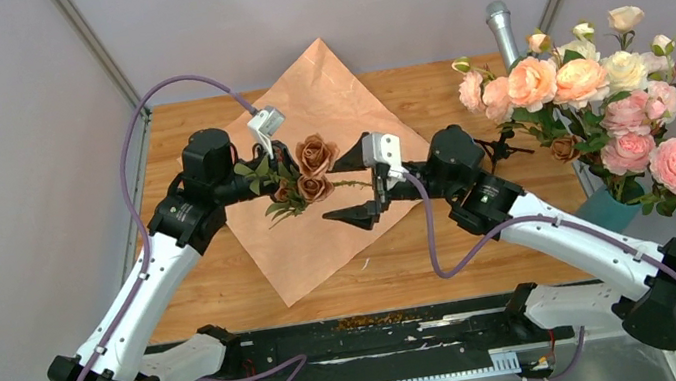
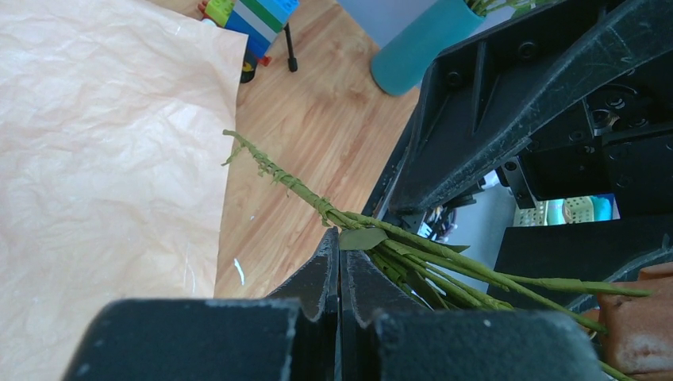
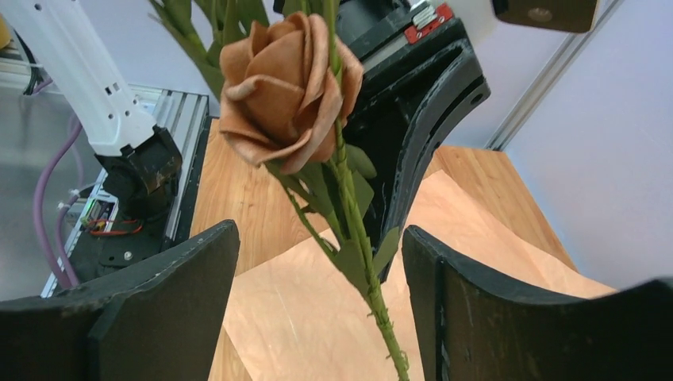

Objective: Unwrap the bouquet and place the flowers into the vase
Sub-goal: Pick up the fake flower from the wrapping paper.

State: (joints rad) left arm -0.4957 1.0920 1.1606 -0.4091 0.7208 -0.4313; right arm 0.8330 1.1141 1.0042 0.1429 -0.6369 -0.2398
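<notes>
With unwrapping done, the flowers (image 1: 309, 159) are clamped in the left gripper (image 2: 339, 236) above the mid-counter paper (image 1: 319, 92); a stem (image 3: 357, 230), straddled by the parted right gripper (image 1: 351, 187), should be gripped for the vase (image 1: 608, 208).

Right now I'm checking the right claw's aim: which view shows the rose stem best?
Right wrist: the stem runs between the fingers of the open right claw. Top view shows only a thin stem end beside that claw; left wrist shows stems pinched in the shut left claw.
</notes>
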